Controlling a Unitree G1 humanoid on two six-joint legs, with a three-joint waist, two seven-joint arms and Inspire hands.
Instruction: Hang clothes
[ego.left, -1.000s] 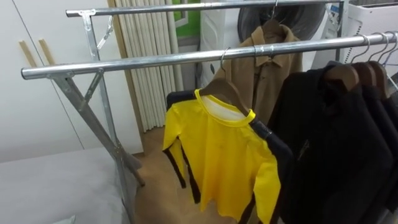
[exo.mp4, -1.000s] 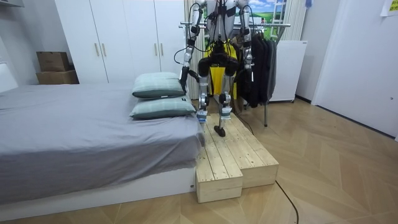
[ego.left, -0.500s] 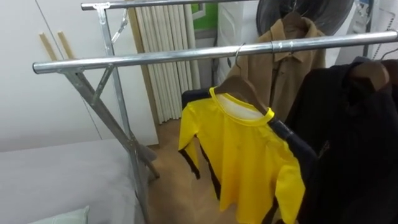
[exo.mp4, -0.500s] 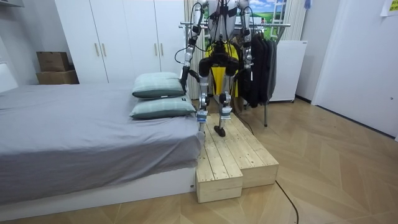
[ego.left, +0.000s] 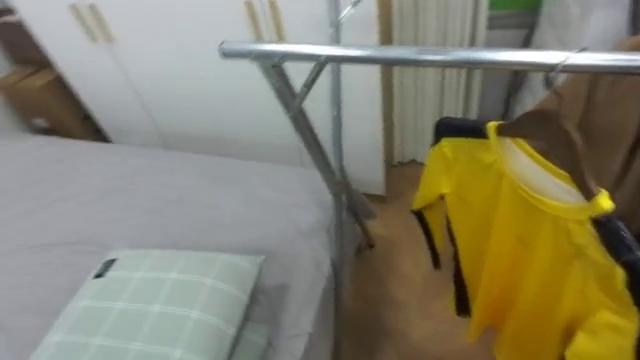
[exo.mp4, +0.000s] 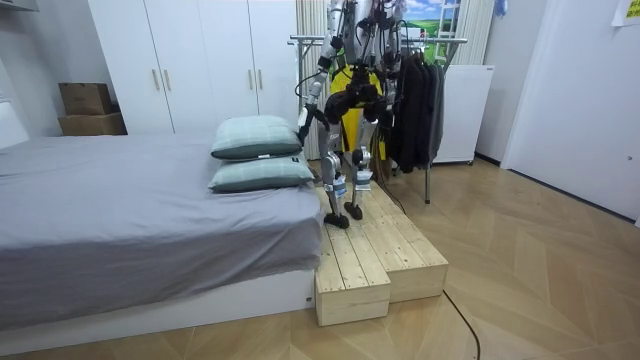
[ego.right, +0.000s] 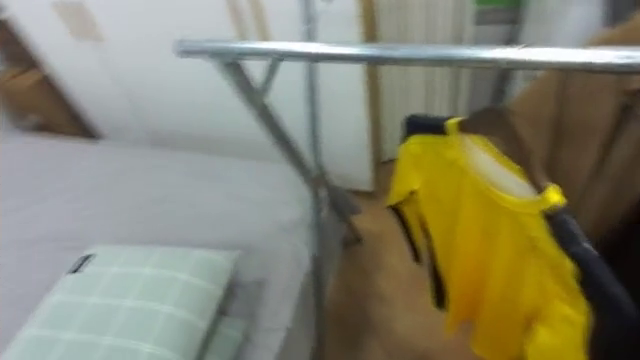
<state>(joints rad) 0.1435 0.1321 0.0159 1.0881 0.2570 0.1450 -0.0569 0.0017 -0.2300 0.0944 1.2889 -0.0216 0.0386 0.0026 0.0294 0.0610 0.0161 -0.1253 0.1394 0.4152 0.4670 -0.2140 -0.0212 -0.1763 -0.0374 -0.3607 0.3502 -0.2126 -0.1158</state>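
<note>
I see the rail (ego.left: 420, 57) carrying a yellow shirt (ego.left: 530, 260) on a wooden hanger (ego.left: 545, 130). On the bed (ego.left: 150, 200), two checked pillows (exo.mp4: 256, 137) lie stacked at the corner nearest that rail.

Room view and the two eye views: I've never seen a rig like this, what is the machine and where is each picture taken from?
The machine is a humanoid robot doing housework; here, hanging clothes. The room view is from a camera standing across the room: the robot stands on a wooden platform beside the bed, facing a clothes rack. The two eye views are from a stereo camera on its head, so they show nearly the same thing: a yellow shirt on a hanger on the rack's rail, and a checked pillow on the bed. Whether anything is held, I cannot tell.
</note>
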